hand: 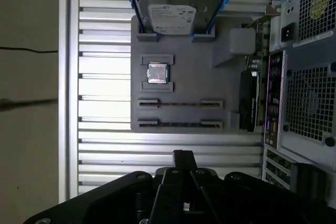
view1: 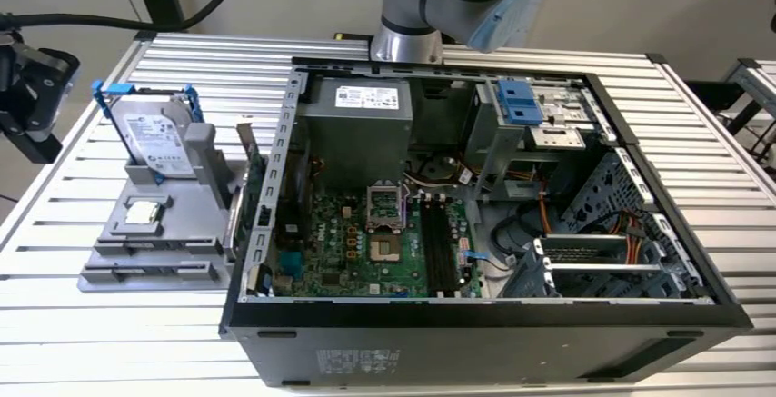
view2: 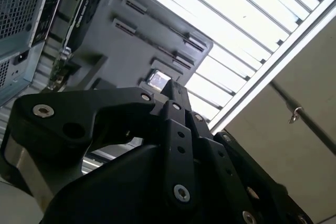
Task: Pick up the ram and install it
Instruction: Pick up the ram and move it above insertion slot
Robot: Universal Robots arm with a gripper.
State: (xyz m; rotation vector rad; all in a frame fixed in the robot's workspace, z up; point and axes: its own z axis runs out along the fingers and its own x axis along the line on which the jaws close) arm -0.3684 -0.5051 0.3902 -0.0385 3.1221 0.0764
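Hovering above the slatted tabletop (hand: 100,145) beside the gray parts holder (hand: 210,82), the pincer (hand: 182,157) looks pressed together.

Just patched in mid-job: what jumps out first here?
An open computer case, motherboard exposed, dominates the slatted table. On the exterior view's left, a gray fixture holds an upright hard drive with blue rails and a small silver chip. In the first wrist view the gripper faces that fixture.
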